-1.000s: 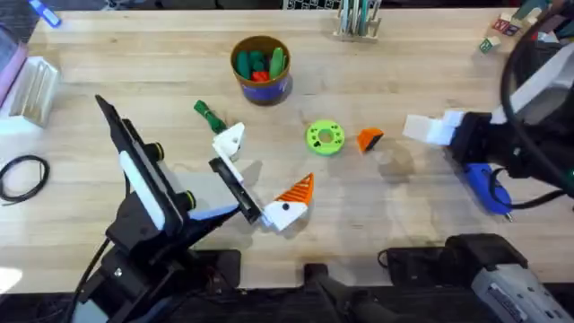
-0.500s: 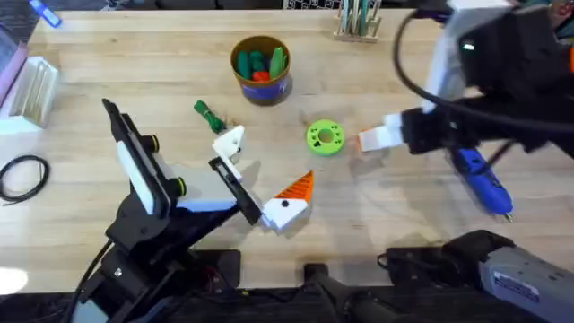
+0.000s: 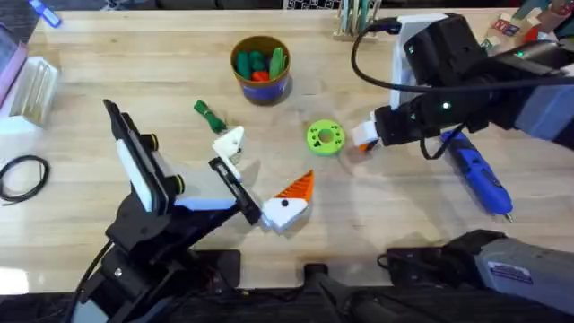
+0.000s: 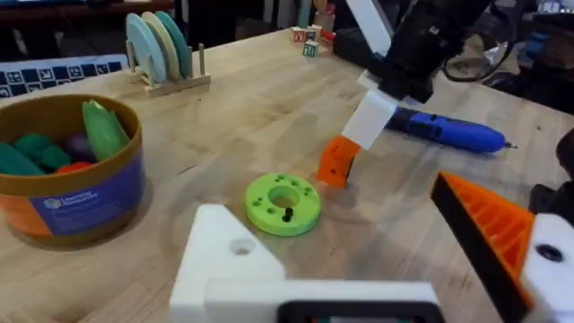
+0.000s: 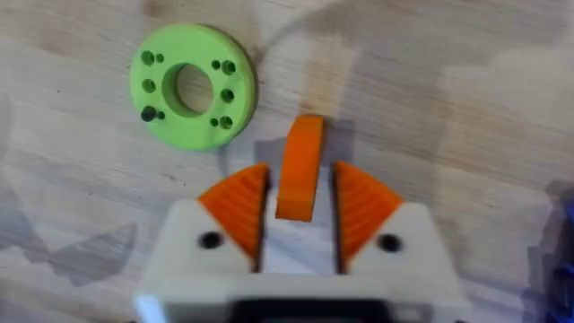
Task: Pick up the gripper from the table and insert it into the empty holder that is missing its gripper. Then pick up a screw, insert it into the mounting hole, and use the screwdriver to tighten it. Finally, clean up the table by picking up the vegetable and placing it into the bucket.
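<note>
The gripper (image 3: 362,143), a small orange wedge, is seen from overhead lying on the table (image 3: 134,81) just beside the green disc (image 3: 325,137), at the tip of the right gripper (image 3: 366,136). The screwdriver (image 3: 475,172) is laid on the table under the right arm, near the table's right side. The bucket (image 3: 260,67) stands toward the far edge, and the vegetable (image 3: 208,114) lies between it and the left gripper (image 3: 260,175). Bare wood is left open between the bucket and the right arm.

In the left wrist view, the gripper (image 4: 337,161) is shown standing on the table, between the open fingertips of the right gripper (image 4: 368,121). The disc (image 4: 283,203) is seen close beside it but apart, with a dark screw in one hole. The holder (image 4: 238,269), bare of orange, is seen in the foreground, with the left jaws spread wide and nothing between them. The bucket (image 4: 67,170) and screwdriver (image 4: 446,132) are seen to either side.

In the right wrist view, the gripper (image 5: 300,167) is seen between the two orange pads (image 5: 240,208), with narrow gaps on both sides; the right jaws are open around it, not yet closed. The disc (image 5: 192,85) lies just beyond.
</note>
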Action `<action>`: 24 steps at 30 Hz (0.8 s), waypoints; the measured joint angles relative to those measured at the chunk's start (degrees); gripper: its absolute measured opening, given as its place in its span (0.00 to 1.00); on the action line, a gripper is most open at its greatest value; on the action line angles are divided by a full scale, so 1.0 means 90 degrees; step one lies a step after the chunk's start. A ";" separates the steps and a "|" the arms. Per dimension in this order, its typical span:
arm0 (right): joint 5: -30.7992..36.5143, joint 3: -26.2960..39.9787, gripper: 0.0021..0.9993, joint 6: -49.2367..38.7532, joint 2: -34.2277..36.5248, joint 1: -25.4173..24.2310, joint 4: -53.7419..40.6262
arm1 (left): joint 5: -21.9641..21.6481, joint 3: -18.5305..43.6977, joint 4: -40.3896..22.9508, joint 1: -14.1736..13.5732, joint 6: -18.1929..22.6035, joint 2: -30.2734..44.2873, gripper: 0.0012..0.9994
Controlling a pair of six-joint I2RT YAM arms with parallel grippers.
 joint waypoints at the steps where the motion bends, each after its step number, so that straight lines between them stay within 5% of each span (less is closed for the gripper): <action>1: 0.0002 0.0000 0.42 0.0016 0.0002 0.0000 -0.0009 | 0.0000 0.0000 0.0000 0.0000 0.0000 0.0000 0.99; 3: 0.0015 0.0000 0.14 0.0023 0.0000 0.0000 -0.0019 | 0.0000 0.0000 0.0000 0.0000 -0.0005 0.0000 0.99; 5: 0.0025 0.0014 0.01 0.0063 0.0000 0.0000 -0.0022 | 0.0000 0.0000 0.0000 0.0000 -0.0015 0.0000 0.99; 12: -0.0381 0.0402 0.01 0.0068 -0.0369 0.0088 -0.0450 | 0.0000 0.0000 0.0000 0.0000 -0.0017 0.0000 0.99; 18: -0.2633 0.0515 0.01 0.0077 -0.1228 0.0126 0.0624 | 0.0000 0.0000 0.0000 0.0000 -0.0017 0.0000 0.99; 24: -0.4944 0.0311 0.01 0.0448 -0.0649 0.0172 0.1893 | 0.0000 0.0000 0.0000 0.0000 -0.0017 0.0000 0.99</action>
